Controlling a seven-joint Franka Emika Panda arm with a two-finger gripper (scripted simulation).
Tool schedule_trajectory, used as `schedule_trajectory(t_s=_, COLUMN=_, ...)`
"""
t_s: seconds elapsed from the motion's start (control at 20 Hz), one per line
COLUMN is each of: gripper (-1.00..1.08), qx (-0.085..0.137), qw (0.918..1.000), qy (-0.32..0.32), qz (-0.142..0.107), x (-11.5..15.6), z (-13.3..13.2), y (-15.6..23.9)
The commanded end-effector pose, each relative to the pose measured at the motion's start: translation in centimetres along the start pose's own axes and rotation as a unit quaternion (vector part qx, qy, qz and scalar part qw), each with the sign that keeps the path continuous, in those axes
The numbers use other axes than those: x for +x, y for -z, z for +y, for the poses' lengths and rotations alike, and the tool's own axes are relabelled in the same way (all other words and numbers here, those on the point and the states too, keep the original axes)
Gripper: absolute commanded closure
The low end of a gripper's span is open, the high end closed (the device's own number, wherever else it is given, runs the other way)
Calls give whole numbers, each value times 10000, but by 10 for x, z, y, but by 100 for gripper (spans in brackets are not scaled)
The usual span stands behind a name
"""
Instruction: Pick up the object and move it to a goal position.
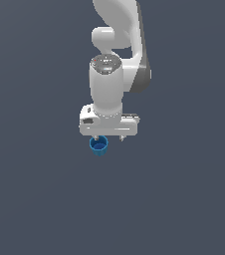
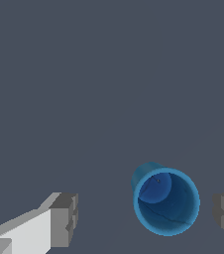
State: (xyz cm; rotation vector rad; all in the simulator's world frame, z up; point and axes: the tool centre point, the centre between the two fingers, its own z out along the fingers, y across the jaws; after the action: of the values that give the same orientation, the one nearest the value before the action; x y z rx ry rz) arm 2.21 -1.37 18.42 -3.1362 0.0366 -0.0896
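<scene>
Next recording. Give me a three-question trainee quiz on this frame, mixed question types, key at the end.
1. True or false: the gripper is shut on the cup.
2. In the wrist view, the cup lies: A) midway between the fingers, B) nearer one finger, C) outside the fingers.
3. Fill in: in the wrist view the camera looks into the cup's open ____.

Key: 1 false, the fingers stand apart from it; 2 B; 3 mouth.
</scene>
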Motion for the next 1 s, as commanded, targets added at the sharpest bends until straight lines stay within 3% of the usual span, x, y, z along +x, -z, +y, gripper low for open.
schedule_trajectory(t_s=0.0, gripper=-20, qx=0, qw=10000, qy=0, qz=0, x=0, z=0, y=0)
schedule_trajectory(t_s=0.95, gripper=-20, qx=-82, qw=9991, qy=415, qz=-75, x=2, z=10, y=1)
